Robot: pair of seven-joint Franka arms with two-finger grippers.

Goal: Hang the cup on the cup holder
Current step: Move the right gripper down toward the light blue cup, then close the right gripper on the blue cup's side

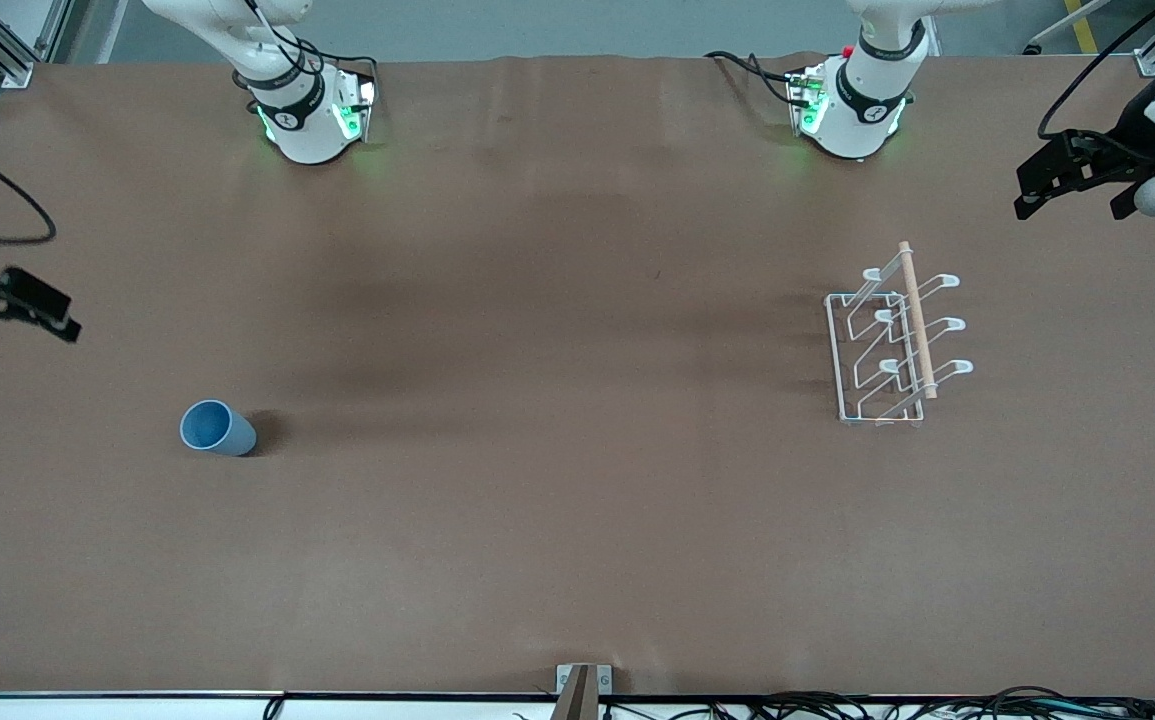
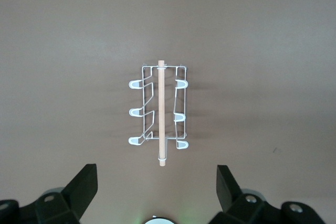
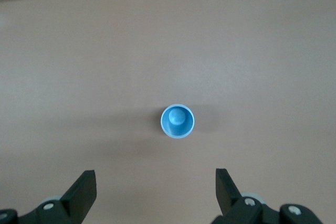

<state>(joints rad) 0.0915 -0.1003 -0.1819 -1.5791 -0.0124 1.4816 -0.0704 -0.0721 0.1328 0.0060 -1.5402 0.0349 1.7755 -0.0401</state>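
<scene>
High over the worktop's [image 1: 557,500] two ends, both grippers hang with fingers apart: right gripper [image 3: 156,192] above the upright cup [image 1: 217,428], left gripper [image 2: 156,192] above the cup holder [image 1: 892,345].

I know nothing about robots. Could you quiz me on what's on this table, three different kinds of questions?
1. True or false: the cup already hangs on the cup holder.
2. Multiple choice: how does the cup stand? A) upright, mouth up B) lying on its side C) upside down on a prong
3. Fill the blank: the cup holder sits toward the ___ arm's end of the table.

Key
1. False: the cup stands on the table toward the right arm's end, apart from the holder. Neither the left pincer nor the right pincer holds anything; both are open, in the air.
2. A
3. left
</scene>
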